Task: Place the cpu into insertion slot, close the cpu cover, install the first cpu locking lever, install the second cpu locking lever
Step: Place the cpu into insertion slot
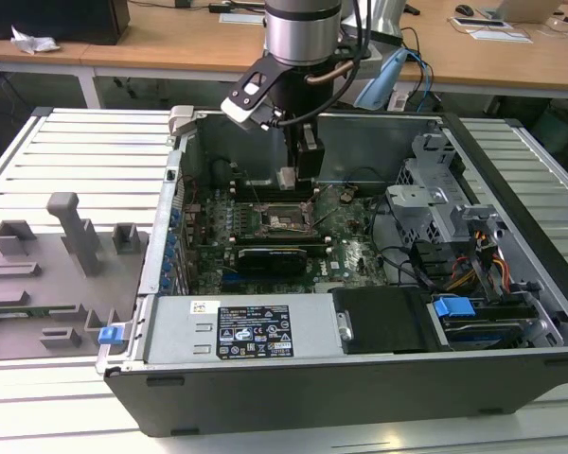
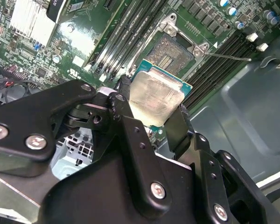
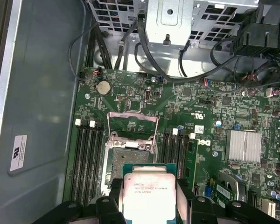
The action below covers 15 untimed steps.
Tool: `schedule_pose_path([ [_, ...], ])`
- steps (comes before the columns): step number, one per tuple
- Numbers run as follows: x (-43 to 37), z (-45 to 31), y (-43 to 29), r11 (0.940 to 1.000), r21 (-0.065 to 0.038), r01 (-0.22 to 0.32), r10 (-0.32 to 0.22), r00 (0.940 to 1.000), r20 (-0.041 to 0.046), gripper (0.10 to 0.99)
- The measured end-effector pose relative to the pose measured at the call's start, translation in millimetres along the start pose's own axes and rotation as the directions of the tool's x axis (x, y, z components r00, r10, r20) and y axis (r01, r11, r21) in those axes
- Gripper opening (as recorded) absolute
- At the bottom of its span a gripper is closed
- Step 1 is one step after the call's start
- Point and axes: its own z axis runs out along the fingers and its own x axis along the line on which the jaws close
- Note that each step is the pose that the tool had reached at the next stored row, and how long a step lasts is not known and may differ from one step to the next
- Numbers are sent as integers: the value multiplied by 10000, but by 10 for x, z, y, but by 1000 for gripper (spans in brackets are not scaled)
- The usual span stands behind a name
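end effector (image 2: 153,108) grips print-topped cpu (image 3: 148,196) | above insertion slot (image 3: 129,158) | cpu cover (image 3: 132,114) up

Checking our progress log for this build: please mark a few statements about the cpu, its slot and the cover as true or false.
1. The hand grips the cpu by two opposite edges. True.
2. The cpu sits in the insertion slot. False: the slot is empty, and the cpu is held clear of it.
3. The cpu cover is shut. False: it stands raised open.
4. Long memory slots flank the insertion slot. True.
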Motion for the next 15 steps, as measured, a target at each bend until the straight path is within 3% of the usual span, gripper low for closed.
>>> schedule_pose_path([
  [8, -2, 81, -7, 9999, -5, -122, 122, 9999, 11, 541],
  [15, -3, 172, -16, 9963, -22, -860, 861, 9963, 76, 541],
])
